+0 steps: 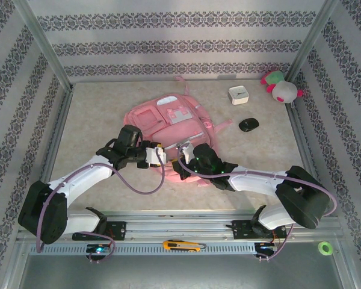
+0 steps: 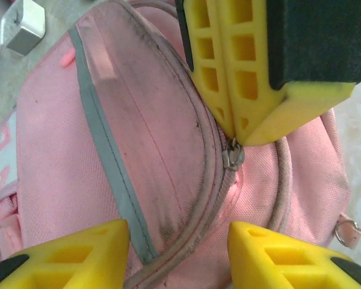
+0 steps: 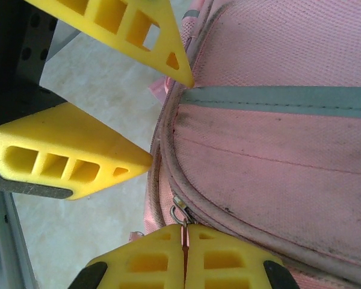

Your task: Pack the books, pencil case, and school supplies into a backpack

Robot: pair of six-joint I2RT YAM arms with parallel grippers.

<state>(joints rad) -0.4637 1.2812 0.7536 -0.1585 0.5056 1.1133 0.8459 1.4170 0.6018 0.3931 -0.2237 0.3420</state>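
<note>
The pink backpack (image 1: 168, 117) lies flat in the middle of the table, front side up. My right gripper (image 1: 183, 158) is at its near edge, shut on the metal zipper pull (image 3: 180, 212) of the zip that runs round the front panel. The right gripper (image 3: 185, 244) has its yellow fingers pressed together over the pull. The left gripper (image 1: 159, 156) sits just left of it and stands open, the left gripper (image 2: 177, 256) straddling the zip seam (image 2: 192, 235) a short way from the pull (image 2: 233, 156). The books and the pencil case are out of view.
A white box (image 1: 239, 94), a black mouse (image 1: 248, 124) and a pink-and-green plush toy (image 1: 280, 87) lie at the back right. A yellow utility knife (image 1: 183, 245) and a green tape roll (image 1: 325, 247) rest on the front rail. Patterned walls enclose the table.
</note>
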